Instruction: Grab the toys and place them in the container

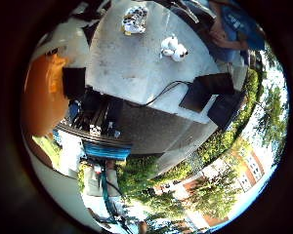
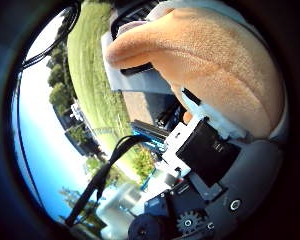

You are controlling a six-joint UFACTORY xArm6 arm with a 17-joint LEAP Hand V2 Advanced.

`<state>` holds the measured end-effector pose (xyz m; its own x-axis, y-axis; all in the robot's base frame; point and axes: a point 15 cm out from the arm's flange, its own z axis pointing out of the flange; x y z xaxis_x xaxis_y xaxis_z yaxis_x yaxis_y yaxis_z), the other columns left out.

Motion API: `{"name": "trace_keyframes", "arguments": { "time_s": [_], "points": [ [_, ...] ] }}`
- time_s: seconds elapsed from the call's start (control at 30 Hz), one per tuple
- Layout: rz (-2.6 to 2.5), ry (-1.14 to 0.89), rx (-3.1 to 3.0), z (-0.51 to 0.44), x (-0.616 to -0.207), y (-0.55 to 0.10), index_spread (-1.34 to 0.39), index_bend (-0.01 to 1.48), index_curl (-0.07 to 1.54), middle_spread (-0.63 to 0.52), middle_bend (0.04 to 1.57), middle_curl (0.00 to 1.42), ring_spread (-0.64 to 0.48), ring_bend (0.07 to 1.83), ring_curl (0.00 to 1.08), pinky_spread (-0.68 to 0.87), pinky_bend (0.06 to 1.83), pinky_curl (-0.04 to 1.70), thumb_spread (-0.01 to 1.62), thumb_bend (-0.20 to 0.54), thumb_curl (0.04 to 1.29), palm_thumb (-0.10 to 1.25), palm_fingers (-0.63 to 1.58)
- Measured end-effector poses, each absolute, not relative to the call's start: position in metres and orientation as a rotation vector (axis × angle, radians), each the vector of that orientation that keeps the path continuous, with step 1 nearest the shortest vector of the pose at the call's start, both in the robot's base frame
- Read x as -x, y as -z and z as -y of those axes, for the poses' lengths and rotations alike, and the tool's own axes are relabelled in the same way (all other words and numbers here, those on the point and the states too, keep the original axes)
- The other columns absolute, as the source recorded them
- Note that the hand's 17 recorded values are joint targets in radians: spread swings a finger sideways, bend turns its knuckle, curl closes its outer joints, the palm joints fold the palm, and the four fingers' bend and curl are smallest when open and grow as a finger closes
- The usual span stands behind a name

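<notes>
An orange plush toy fills much of the thumb side view, pressed close against my palm. My hand has white and black fingers curled round its lower edge. The same toy shows as an orange mass at the edge of the little finger side view. Far below lies a grey-white table. On it sit a white plush dog with dark ears and, beyond it, a black-and-white spotted plush. No container shows in either view.
Two flat black boxes lie at one edge of the table. A person in a blue top sits at the table's far side. Grass, trees and brick buildings surround the table.
</notes>
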<state>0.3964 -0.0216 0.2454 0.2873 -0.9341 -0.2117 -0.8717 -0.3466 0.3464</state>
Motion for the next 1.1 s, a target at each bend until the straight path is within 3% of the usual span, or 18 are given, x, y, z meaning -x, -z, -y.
{"name": "trace_keyframes", "arguments": {
  "time_s": [0.3,0.53,0.63,0.73,0.8,0.87,0.97,1.1],
  "points": [
    [1.751,0.477,-2.639,-0.117,-0.47,-0.259,-1.05,0.97,-0.01,-0.23,1.23,1.12,-0.12,1.49,0.84,0.15,1.46,0.94,1.12,-0.012,0.8,0.98,0.77],
    [1.811,0.463,-2.58,-0.171,-0.534,-0.178,-1.06,1.02,-0.02,-0.23,1.24,1.12,-0.11,1.51,0.85,0.14,1.43,0.99,1.12,-0.026,0.81,0.92,0.71],
    [1.816,0.467,-2.563,-0.185,-0.552,-0.141,-0.98,1.1,0.01,-0.21,1.19,1.09,-0.07,1.46,0.81,0.16,1.37,0.98,1.15,-0.03,0.77,0.87,0.73],
    [1.798,0.496,-2.539,-0.189,-0.55,-0.115,-0.79,1.16,0.05,-0.18,1.05,1.0,-0.01,1.33,0.75,0.2,1.27,0.95,1.17,-0.037,0.72,0.83,0.64],
    [1.777,0.518,-2.528,-0.188,-0.545,-0.107,-0.63,1.06,0.05,-0.15,0.84,0.93,0.03,1.27,0.74,0.23,1.2,0.95,1.17,-0.036,0.69,0.81,0.24],
    [1.764,0.527,-2.523,-0.186,-0.544,-0.1,-0.48,1.01,0.07,-0.1,0.63,0.81,0.1,1.09,0.67,0.29,1.04,0.89,1.17,-0.031,0.66,0.8,-0.12],
    [1.734,0.538,-2.536,-0.18,-0.543,-0.095,-0.43,0.82,0.06,-0.02,0.41,0.65,0.19,0.81,0.5,0.36,0.93,0.75,1.17,-0.028,0.62,0.8,-0.21],
    [1.674,0.59,-2.545,-0.162,-0.535,-0.102,-0.44,0.58,0.05,0.04,0.22,0.53,0.26,0.62,0.39,0.43,0.85,0.67,1.13,-0.029,0.6,0.8,-0.21]
  ]
}}
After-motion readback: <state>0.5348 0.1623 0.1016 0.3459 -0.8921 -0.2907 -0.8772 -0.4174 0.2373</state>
